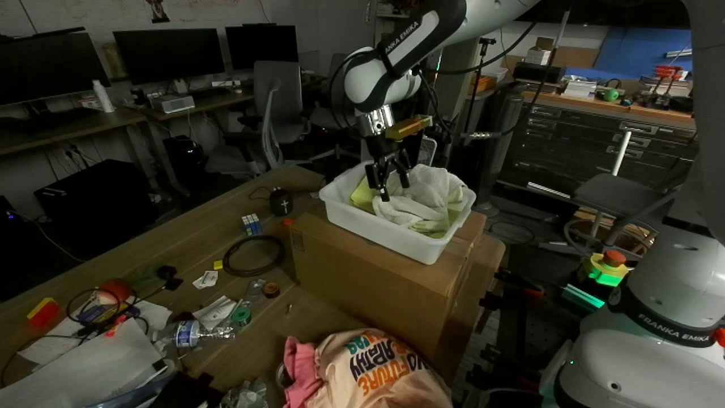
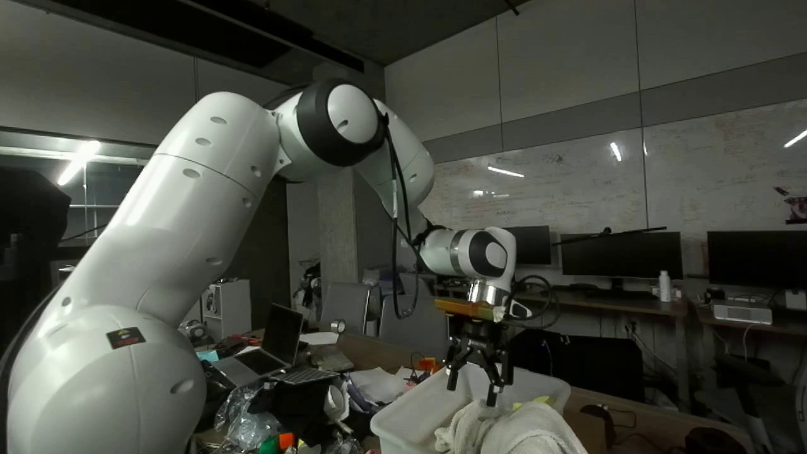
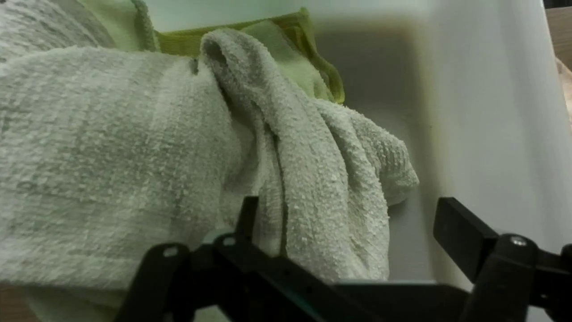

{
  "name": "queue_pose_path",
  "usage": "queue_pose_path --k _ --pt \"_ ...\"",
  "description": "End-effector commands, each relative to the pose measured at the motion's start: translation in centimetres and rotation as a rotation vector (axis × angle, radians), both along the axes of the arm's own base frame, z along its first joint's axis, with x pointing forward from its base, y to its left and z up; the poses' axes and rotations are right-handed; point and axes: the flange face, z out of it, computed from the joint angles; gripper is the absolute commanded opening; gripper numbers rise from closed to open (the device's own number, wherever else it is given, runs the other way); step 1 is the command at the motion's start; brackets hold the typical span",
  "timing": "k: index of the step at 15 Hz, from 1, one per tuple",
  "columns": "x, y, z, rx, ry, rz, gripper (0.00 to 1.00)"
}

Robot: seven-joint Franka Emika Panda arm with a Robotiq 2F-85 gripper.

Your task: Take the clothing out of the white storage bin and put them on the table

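Wide apart at its tips, the tool [image 3: 349, 221] stands over a white towel [image 3: 196, 165] in the bin [image 1: 368, 226]; whether they touch, I cannot tell. Below tool and bin sit a cardboard box [image 1: 362, 277] and the bench [image 1: 192, 243].

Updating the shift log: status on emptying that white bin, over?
Pincer open, nothing gripped. White towel, yellow cloth in bin. Towel partly covers the cloth.
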Motion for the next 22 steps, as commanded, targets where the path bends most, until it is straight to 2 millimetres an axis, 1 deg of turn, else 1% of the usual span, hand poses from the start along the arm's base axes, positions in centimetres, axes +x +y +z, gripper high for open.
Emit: queue_pose_path --k 1,6,9,16,22 --pt "-0.8 -0.1 -1.1 -0.008 0.021 0.025 1.0" --pt "-1.4 0.5 -2.5 -0.001 0.058 0.048 1.0" --pt "-1.5 0.8 -2.9 -0.002 0.063 0.085 1.0" --pt "-1.2 0.6 -2.4 -0.033 0.045 0.182 1.0" --pt "0.2 0.1 -2.0 -0.004 -0.05 0.201 1.0"
